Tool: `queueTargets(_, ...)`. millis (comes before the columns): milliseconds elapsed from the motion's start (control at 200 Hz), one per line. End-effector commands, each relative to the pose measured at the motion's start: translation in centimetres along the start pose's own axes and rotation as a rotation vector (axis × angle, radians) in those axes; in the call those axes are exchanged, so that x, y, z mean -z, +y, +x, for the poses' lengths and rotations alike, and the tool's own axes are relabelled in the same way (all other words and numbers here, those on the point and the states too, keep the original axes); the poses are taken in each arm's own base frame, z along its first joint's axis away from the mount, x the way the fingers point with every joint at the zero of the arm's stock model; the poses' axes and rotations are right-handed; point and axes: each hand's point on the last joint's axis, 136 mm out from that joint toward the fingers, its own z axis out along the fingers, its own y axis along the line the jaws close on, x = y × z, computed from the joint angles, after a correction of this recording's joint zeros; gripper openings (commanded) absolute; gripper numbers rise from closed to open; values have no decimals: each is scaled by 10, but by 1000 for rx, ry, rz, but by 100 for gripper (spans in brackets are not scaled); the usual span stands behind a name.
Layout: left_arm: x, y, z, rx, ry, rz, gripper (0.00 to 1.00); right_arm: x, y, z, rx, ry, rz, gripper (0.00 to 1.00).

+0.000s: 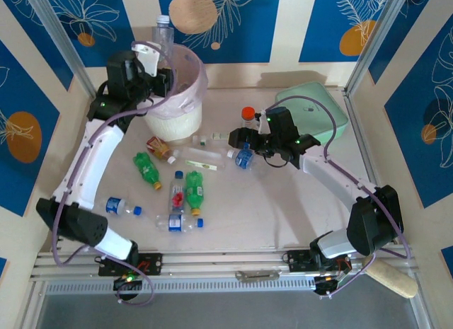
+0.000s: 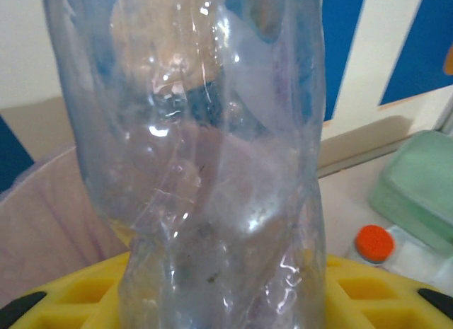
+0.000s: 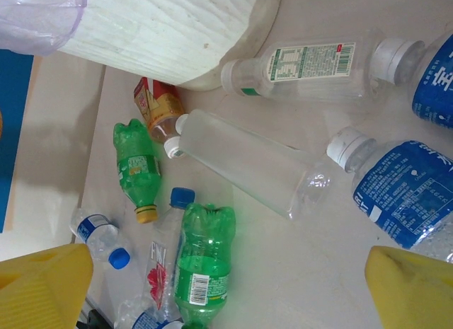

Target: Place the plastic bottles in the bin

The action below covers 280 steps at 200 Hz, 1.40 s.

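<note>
**Step in hand: release over the bin.**

My left pincer (image 1: 156, 56) is opening around a clear crumpled bottle (image 1: 163, 30). It still has the bottle upright at the upper left of the top view, by the upper-left rim of the bin (image 1: 185, 115). In the left wrist view the bottle (image 2: 212, 166) stands between my yellow fingers (image 2: 386, 293), and the pink bag liner (image 2: 42, 223) lies at lower left.

1. Check that the bottle's base is over the opening and not over the rim (I cannot tell this from the top view).
2. Centre it over the liner before fully letting go, and stay clear of the liner's edge.
3. Part the jaws fully. Thin crushed plastic will probably cling to one pad, so a half-opening risks carrying it back out.

My right pincer (image 1: 244, 151) is released. Its jaws stand wide over the table at centre frame, grasping nothing. In the right wrist view a blue-labelled bottle (image 3: 403, 194) lies at the right edge and a green bottle (image 3: 202, 262) at lower centre. The other bottles lie loose on the table below the bin.
</note>
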Motion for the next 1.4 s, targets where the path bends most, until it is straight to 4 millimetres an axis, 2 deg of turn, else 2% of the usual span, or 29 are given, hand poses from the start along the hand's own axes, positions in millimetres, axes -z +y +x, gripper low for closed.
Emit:
queueTargets(0, -13, 18, 12, -31, 98, -6, 49, 6, 6, -2, 31, -5, 5, 99)
queueTargets(175, -39, 40, 33, 5, 200, -21, 51, 9, 3, 0, 32, -11, 17, 99)
queueTargets(460, -64, 50, 73, 58, 331, -10, 51, 13, 2, 1, 35, -15, 28, 99)
queueTargets(600, -68, 51, 81, 72, 356, -6, 53, 14, 3, 3, 36, -11, 22, 99)
queueTargets(740, -69, 49, 80, 83, 351, 0, 58, 14, 3, 4, 40, -9, 19, 99)
queueTargets(890, -62, 49, 71, 94, 329, -5, 77, 15, 3, 3, 44, -19, 25, 99)
queueTargets(1100, -42, 42, 49, 123, 272, 15, 81, 16, 5, 5, 50, -24, 19, 99)
queueTargets(1171, -28, 39, 40, 132, 244, 17, 88, 16, 5, 6, 53, -24, 19, 99)
queueTargets(1241, -14, 36, 38, 138, 225, 16, 100, 15, 3, 8, 52, -25, 20, 99)
queueTargets(1396, 22, 31, 48, 189, 184, -9, 100, 11, 1, 8, 55, -30, 19, 99)
